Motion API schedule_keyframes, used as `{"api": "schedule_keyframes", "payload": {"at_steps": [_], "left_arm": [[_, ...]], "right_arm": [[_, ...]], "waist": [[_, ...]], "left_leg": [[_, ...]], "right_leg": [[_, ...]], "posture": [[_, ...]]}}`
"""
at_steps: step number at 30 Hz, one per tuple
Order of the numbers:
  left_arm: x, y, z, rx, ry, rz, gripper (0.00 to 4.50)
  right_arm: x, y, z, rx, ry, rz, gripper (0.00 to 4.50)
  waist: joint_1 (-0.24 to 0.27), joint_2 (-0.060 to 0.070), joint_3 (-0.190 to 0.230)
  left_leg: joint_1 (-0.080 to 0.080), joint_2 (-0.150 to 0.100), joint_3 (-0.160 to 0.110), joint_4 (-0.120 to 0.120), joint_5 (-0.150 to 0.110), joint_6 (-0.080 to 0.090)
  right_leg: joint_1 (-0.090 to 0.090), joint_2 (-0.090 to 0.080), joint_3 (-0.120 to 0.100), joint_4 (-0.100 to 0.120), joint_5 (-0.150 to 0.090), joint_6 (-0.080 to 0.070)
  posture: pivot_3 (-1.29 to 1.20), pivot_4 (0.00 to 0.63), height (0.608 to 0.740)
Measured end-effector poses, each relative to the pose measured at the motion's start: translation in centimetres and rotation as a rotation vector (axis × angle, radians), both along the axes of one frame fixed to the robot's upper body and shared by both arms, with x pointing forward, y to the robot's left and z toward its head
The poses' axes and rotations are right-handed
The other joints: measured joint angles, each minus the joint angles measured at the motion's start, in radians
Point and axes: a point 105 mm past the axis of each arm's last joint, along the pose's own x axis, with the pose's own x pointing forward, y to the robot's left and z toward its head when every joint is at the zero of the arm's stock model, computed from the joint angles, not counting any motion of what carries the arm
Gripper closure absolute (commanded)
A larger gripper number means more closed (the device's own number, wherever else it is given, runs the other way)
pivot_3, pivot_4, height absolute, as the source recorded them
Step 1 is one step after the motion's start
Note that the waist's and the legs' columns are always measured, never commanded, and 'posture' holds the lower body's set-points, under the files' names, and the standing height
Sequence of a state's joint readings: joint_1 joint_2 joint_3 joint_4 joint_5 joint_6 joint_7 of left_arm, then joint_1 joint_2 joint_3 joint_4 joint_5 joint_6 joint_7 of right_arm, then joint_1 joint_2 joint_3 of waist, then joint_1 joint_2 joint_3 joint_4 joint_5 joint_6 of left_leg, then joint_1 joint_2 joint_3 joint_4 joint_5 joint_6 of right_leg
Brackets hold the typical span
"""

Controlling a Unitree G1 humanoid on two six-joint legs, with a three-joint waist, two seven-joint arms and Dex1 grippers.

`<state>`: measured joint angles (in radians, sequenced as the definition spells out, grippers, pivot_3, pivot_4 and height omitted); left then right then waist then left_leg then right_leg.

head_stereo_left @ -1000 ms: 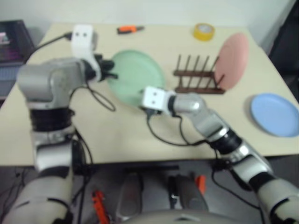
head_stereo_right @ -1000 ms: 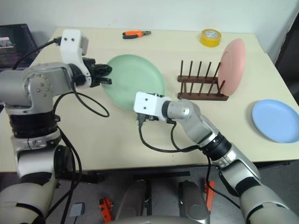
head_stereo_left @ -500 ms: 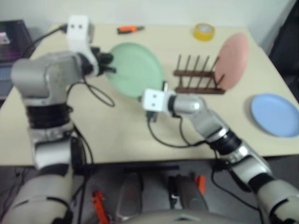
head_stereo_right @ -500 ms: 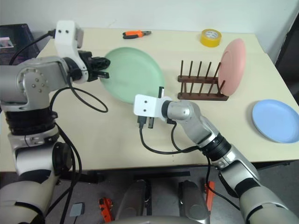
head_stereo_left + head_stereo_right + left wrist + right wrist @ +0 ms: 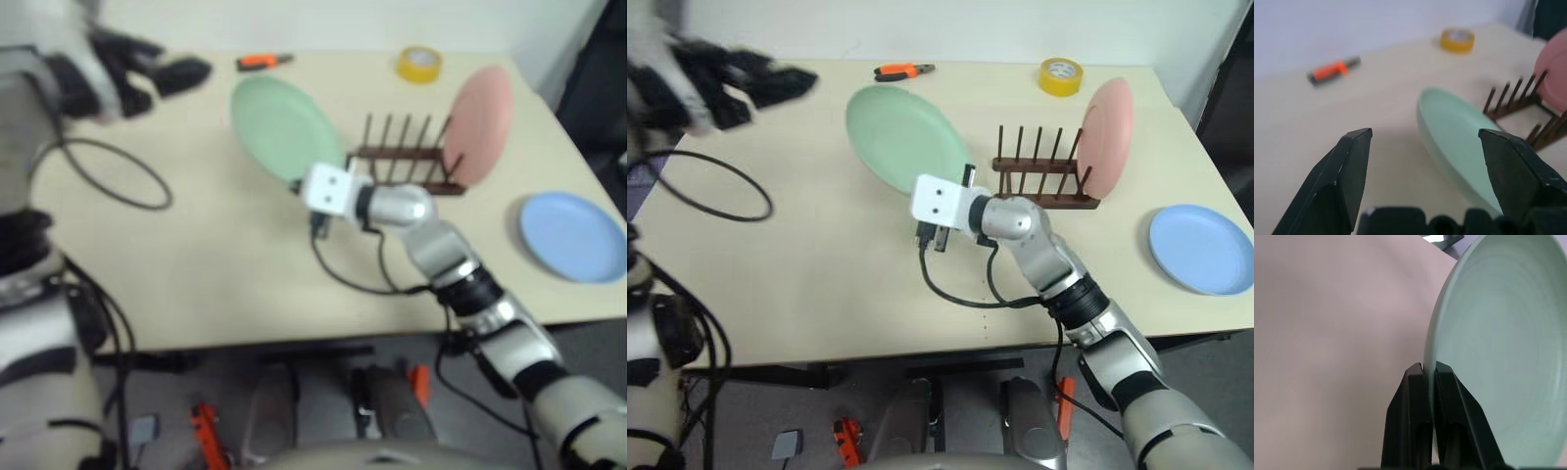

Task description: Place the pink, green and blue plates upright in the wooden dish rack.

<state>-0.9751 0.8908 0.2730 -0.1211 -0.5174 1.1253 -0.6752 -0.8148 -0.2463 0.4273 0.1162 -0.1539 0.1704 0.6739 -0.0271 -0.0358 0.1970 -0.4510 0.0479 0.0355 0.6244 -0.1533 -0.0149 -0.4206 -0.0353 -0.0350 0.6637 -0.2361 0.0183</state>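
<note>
The mint green plate [image 5: 903,135] is lifted off the table and tilted on edge, left of the wooden dish rack [image 5: 1039,183]. My right gripper [image 5: 967,180] is shut on its lower rim; in the right wrist view its fingers [image 5: 1415,382] pinch that rim [image 5: 1498,333]. My left gripper [image 5: 784,80] hangs open, raised at the far left, apart from the plate, with nothing between its fingers [image 5: 1354,161]. The pink plate [image 5: 1107,135] stands upright at the rack's right end. The blue plate [image 5: 1200,250] lies flat on the table at the right.
A yellow tape roll [image 5: 1059,76] and orange-handled pliers [image 5: 901,70] lie along the table's far edge. A black cable loop [image 5: 715,186] hangs from the left arm over the table's left part. Bare tabletop [image 5: 823,274] lies in front of the green plate.
My left gripper opened, let go of the green plate and rose away to the left. My right gripper shut on the plate's rim and now holds it alone, tilted more upright.
</note>
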Motion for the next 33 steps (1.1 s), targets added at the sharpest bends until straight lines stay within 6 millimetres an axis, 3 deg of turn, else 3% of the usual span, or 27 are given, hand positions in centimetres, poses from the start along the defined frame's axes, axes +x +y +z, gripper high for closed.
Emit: {"api": "schedule_keyframes", "payload": {"at_steps": [2, 7, 10, 13, 15, 18, 21, 27, 33], "left_arm": [[-1.8, -0.5, -0.6, 0.049, -0.078, -0.116, 0.6], [-4.8, -0.8, -4.8, 0.045, -0.043, -0.329, 0.6], [-6.4, -1.2, -8.5, 0.041, 0.066, -0.434, 0.6], [-6.4, -1.6, -9.9, 0.04, 0.072, -0.468, 0.6], [-6.3, -2.5, -10.7, 0.048, 0.067, -0.501, 0.6], [-5.9, -4.1, -12.7, 0.046, 0.109, -0.556, 0.6], [-5.7, -5.3, -13.6, 0.035, 0.128, -0.59, 0.6], [-5.5, -5.8, -13.8, 0.035, 0.128, -0.6, 0.6], [-5.6, -5.9, -13.9, 0.032, 0.131, -0.598, 0.6]], "right_arm": [[0.4, -1.0, 1.2, 0.087, 0.044, -0.007, 4.5], [1.7, -4.5, 6.3, 0.374, 0.212, -0.044, 4.5], [2.4, -9.6, 10.8, 0.551, 0.284, -0.1, 4.5], [2.3, -14.2, 15.6, 0.744, 0.337, -0.122, 4.5], [2.1, -15.9, 17.0, 0.811, 0.377, -0.12, 4.5], [2.9, -18.4, 16.2, 0.891, 0.5, -0.172, 4.5], [3.6, -19.4, 14.5, 0.937, 0.625, -0.203, 4.5], [3.8, -19.9, 12.1, 0.919, 0.707, -0.237, 4.5], [3.8, -19.7, 11.3, 0.893, 0.734, -0.249, 4.5]], "waist": [[0.001, 0.0, 0.0], [0.003, 0.0, 0.001], [0.009, 0.0, 0.001], [0.02, 0.001, 0.001], [0.022, 0.001, 0.001], [0.023, 0.001, 0.001], [0.023, 0.001, 0.001], [0.021, 0.002, 0.001], [0.022, 0.004, 0.002]], "left_leg": [[0.0, 0.001, 0.0, -0.001, 0.0, 0.0], [0.0, 0.003, 0.001, 0.001, 0.001, -0.001], [-0.001, 0.001, 0.0, 0.001, 0.001, -0.001], [0.0, 0.001, 0.0, 0.0, 0.0, -0.002], [0.0, 0.001, 0.0, 0.0, 0.0, -0.002], [0.0, 0.001, 0.002, 0.0, 0.001, -0.001], [-0.001, 0.001, 0.005, 0.0, 0.001, 0.0], [-0.001, 0.001, 0.007, -0.002, 0.0, 0.002], [-0.001, 0.002, 0.007, -0.001, 0.0, 0.002]], "right_leg": [[0.0, -0.003, 0.0, 0.001, 0.001, -0.003], [0.001, -0.005, 0.0, 0.0, 0.0, -0.006], [0.001, -0.009, -0.001, 0.0, 0.001, -0.008], [0.0, -0.01, -0.002, -0.001, 0.0, -0.009], [0.001, -0.01, -0.002, -0.002, 0.0, -0.009], [0.0, -0.01, 0.0, -0.002, 0.0, -0.01], [-0.001, -0.008, 0.001, -0.002, 0.0, -0.01], [-0.002, 0.002, 0.0, -0.001, -0.002, -0.004], [-0.001, 0.005, 0.001, -0.001, -0.002, -0.003]], "posture": [[0.0, 0.15, 0.74], [0.0, 0.15, 0.74], [0.0, 0.15, 0.74], [0.0, 0.15, 0.74], [0.0, 0.15, 0.74], [0.0, 0.15, 0.74], [0.0, 0.15, 0.74], [0.0, 0.15, 0.74], [0.0, 0.15, 0.74]]}}
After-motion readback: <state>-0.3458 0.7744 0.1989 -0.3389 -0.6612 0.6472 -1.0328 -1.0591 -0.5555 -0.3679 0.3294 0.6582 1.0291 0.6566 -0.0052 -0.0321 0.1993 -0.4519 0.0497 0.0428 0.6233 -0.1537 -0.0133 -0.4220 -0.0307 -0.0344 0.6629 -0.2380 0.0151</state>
